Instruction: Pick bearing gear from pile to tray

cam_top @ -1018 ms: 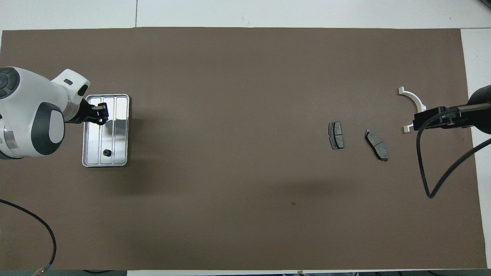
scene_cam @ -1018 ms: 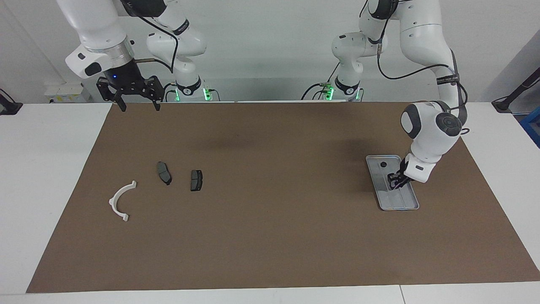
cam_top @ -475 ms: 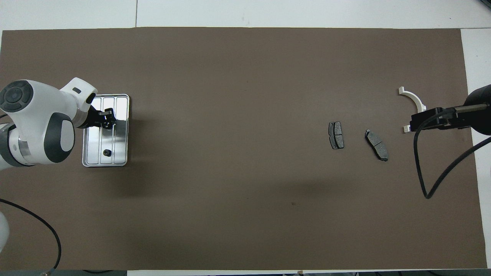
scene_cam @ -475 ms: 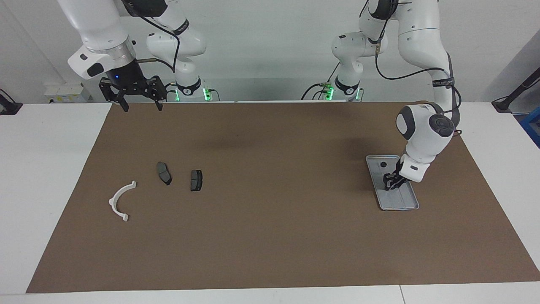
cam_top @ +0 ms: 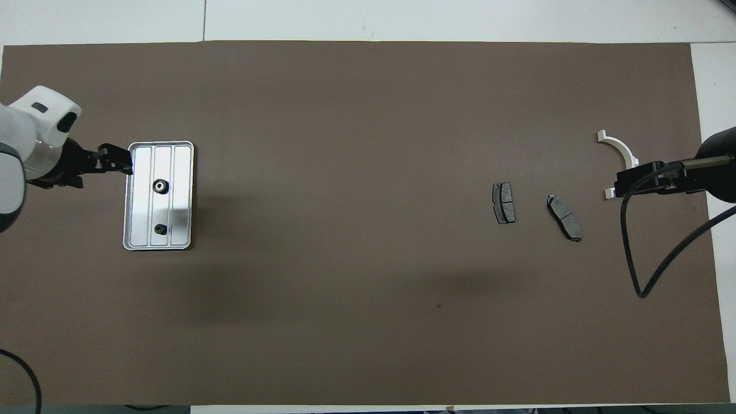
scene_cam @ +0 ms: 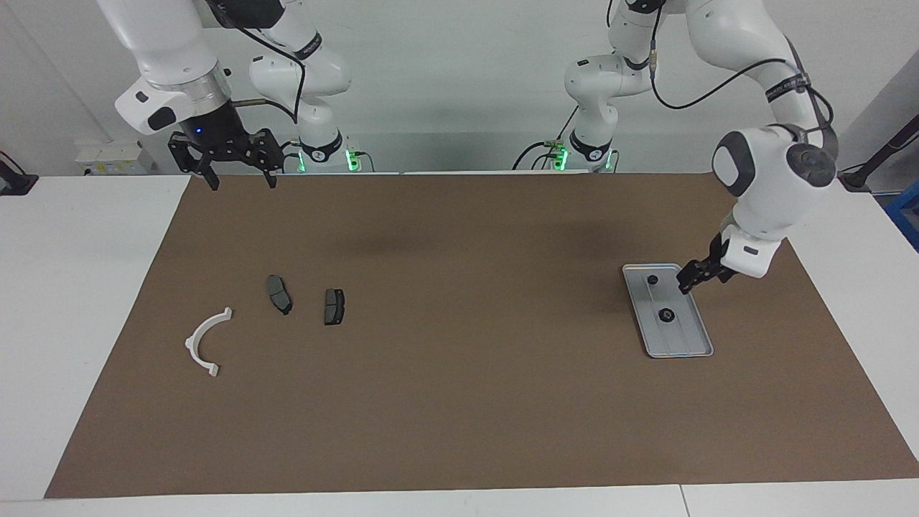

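Note:
The silver ribbed tray [scene_cam: 682, 341] lies toward the left arm's end of the table and also shows in the overhead view [cam_top: 183, 172]. Two small black round gears lie in it, one nearer the robots [scene_cam: 652, 279] [cam_top: 160, 229], one farther [scene_cam: 666, 314] [cam_top: 160, 186]. My left gripper [scene_cam: 688, 286] [cam_top: 118, 161] is open and empty, raised over the tray's rim. The pile lies toward the right arm's end: a white curved bracket [scene_cam: 207, 343] [cam_top: 620, 150] and two dark brake pads [scene_cam: 279, 294] [scene_cam: 334, 306]. My right gripper [scene_cam: 240, 181] [cam_top: 632, 179] waits open, raised.
A brown mat [scene_cam: 459, 402] covers most of the white table. The right arm's black cable [cam_top: 632, 259] hangs over the mat near the pile. In the overhead view the right gripper covers part of the bracket.
My left gripper has let go of a gear in the tray's middle, then risen and drawn back over the tray's rim. The right arm has barely moved.

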Robot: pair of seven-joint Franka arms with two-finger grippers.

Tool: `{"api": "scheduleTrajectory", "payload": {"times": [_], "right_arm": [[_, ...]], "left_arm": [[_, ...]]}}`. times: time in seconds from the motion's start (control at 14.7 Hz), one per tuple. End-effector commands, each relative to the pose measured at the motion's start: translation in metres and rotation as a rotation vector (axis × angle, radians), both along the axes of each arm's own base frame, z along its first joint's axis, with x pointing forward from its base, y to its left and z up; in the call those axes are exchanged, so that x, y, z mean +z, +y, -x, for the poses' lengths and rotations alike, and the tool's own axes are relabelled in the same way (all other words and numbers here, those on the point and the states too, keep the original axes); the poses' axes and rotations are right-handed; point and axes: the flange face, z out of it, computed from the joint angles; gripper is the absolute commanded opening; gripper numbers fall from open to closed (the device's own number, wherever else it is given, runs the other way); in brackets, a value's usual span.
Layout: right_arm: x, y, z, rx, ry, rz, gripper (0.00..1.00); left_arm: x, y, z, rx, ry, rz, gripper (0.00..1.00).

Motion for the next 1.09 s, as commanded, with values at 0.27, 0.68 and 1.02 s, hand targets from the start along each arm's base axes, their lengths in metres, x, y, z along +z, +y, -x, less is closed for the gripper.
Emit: {"api": "scheduleTrajectory", "payload": {"times": [0.27,0.68,1.02], "right_arm": [[0.002,-0.004,0.003,0.0,-0.004,-0.023,1.0],[0.002,-0.005,0.003,0.003,-0.008,-0.019,1.0],[0.002,-0.006,0.003,0.003,-0.011,-0.011,1.0]], "left_arm": [[0.104,-0.007,0.05,-0.005,0.005,0.001,1.0],[0.101,-0.036,0.042,-0.048,-0.023,0.026,1.0],[0.107,-0.043,0.05,-0.06,0.049,0.036,1.0]]}}
